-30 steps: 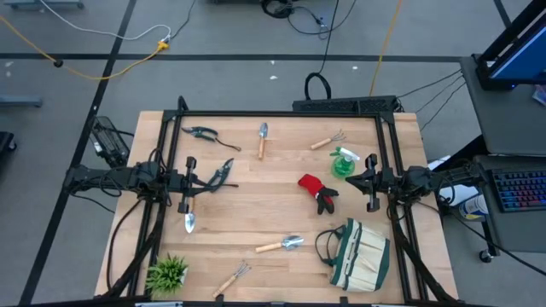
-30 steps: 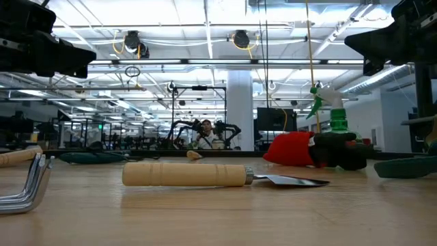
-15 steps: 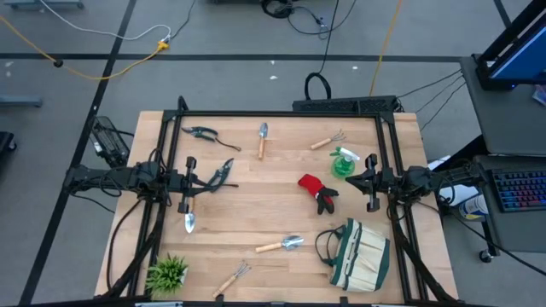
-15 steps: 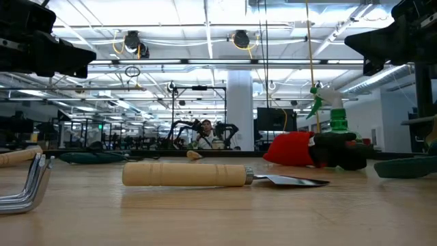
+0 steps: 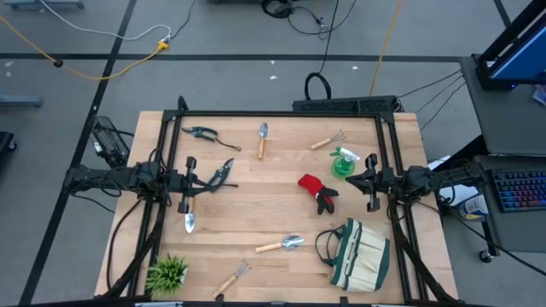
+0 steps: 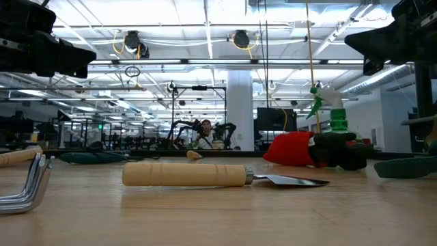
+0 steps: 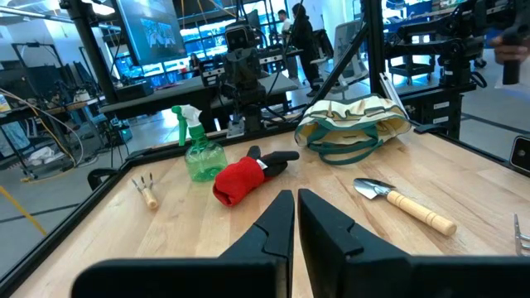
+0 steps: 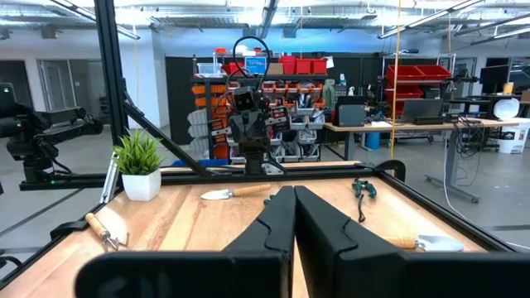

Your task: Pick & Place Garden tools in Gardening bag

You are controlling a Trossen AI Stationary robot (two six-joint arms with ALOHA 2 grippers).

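1. The gardening bag [image 5: 358, 256] lies on its side at the near right corner of the table [image 5: 273, 200], its dark loop handles spilling toward the middle. Nothing has gone into it as far as I can see; its mouth seems to face the arms, which should make dropping tools in easier.
2. The garden tools are scattered well apart, presumably so each can be gripped alone: pruners [image 5: 201, 133] at the far left, a second pair of pruners [image 5: 220, 173] just beside the left arm, a trowel [image 5: 263, 139] and a small rake [image 5: 328, 140] along the far edge.
3. The green spray bottle [image 5: 343, 161] stands near the right arm, with the red-and-black gloves [image 5: 317, 192] close by toward the middle.
4. Nearer me lie another trowel [image 5: 281, 245], a rake [image 5: 232, 276] and, at the left, a third trowel [image 5: 188, 215].
5. The left gripper [image 5: 187, 182] hovers at the left edge, fingers almost closed and holding nothing.
6. The right gripper [image 5: 372, 182] waits at the right edge, pinched fully together, also empty.
7. The potted plant [image 5: 167, 273] sits at the near left corner, not part of the job.
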